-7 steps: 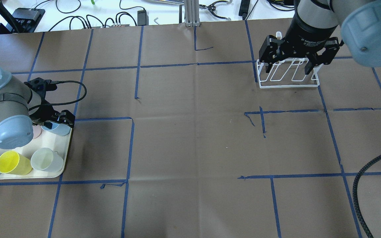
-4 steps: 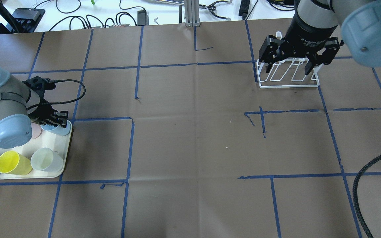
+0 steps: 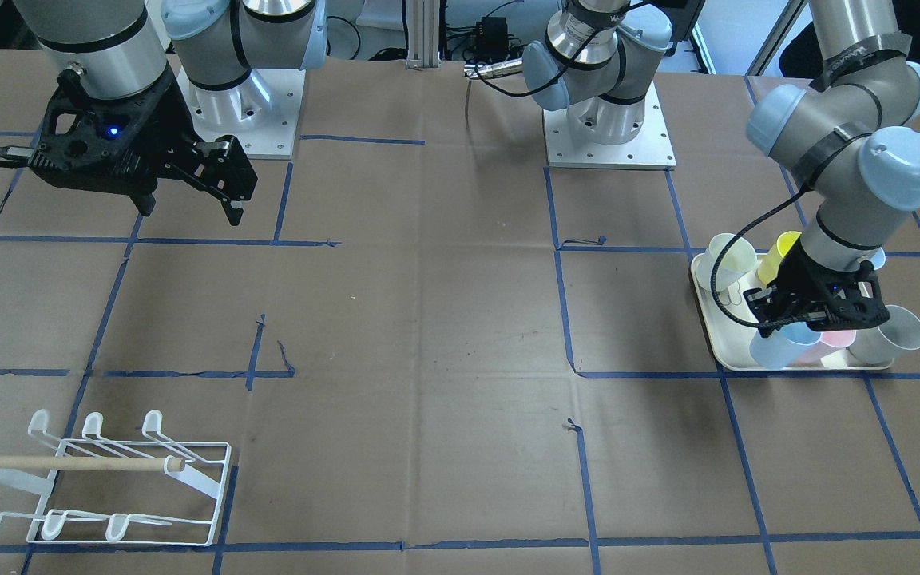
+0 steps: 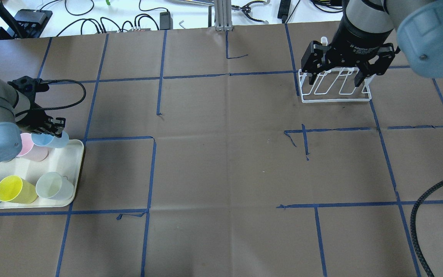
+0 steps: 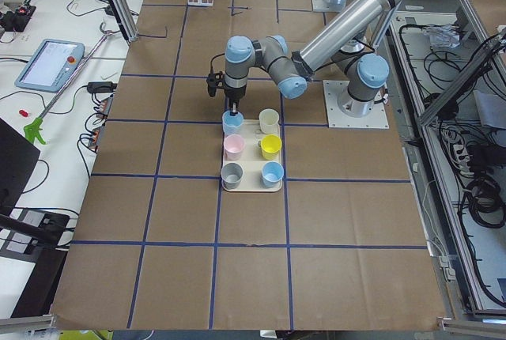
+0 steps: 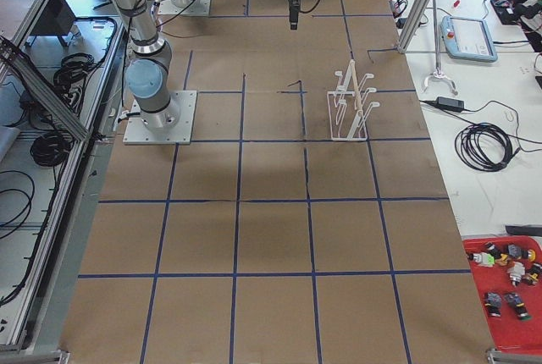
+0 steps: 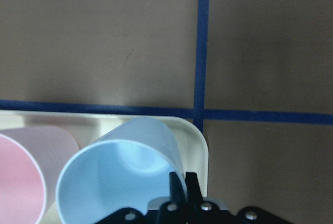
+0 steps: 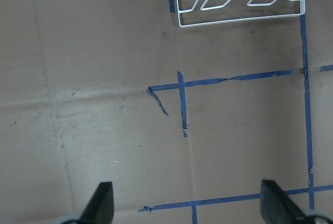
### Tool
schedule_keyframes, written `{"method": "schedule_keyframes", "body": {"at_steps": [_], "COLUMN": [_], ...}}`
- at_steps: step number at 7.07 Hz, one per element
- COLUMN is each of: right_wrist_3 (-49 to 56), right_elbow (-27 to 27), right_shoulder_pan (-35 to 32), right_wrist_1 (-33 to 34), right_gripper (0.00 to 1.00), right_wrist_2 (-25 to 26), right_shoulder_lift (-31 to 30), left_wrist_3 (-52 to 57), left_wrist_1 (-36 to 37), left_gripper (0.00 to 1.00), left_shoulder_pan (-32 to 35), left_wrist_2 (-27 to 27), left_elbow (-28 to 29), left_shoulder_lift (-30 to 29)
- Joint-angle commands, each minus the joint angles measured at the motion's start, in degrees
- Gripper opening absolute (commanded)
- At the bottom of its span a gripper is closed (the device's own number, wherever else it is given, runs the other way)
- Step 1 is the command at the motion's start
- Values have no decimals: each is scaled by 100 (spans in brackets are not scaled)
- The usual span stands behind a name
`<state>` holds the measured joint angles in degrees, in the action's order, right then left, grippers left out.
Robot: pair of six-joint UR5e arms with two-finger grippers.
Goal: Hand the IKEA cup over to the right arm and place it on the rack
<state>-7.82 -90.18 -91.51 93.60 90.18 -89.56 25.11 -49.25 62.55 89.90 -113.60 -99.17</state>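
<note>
The left tool (image 7: 183,180) was clamped on the rim of a pale blue cup (image 7: 122,166), which sat tilted at the corner of the tray (image 7: 201,146). The right tool (image 3: 188,212) hung open, well apart from the rack (image 3: 69,461) on the worktop (image 3: 428,319).

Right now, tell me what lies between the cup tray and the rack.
Nothing: the overhead view shows only brown paper with blue tape lines between tray and rack.

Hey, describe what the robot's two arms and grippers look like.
The left arm and right arm are silver-grey tubes with pale blue joint caps, each ending in a black two-finger gripper. The right gripper bears white lettering and a blue light; a black cable loops by the left gripper.
</note>
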Motion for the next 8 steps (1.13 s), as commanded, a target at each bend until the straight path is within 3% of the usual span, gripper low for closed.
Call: {"method": "schedule_keyframes", "body": {"at_steps": [1, 3, 4, 6, 8], "right_wrist_3": [0, 0, 0, -9, -9], "right_elbow": [0, 0, 0, 0, 0], "right_shoulder_pan": [1, 1, 1, -7, -7], "right_wrist_1": [0, 0, 0, 0, 0], "right_gripper": [100, 100, 100, 100, 100], "right_wrist_2": [0, 0, 0, 0, 0], "right_shoulder_lift": [0, 0, 0, 0, 0], "left_wrist_3": [-15, -24, -24, -16, 46], "left_wrist_1": [-1238, -2522, -2580, -2502, -2484], "left_gripper": [0, 0, 0, 0, 0], "left_shoulder_pan": [116, 475, 695, 802, 872], "left_wrist_2": [-199, -376, -403, -1006, -2305], "left_elbow": [1272, 2582, 2815, 2782, 2581], "left_shoulder_lift": [29, -120, -207, -200, -25]}}
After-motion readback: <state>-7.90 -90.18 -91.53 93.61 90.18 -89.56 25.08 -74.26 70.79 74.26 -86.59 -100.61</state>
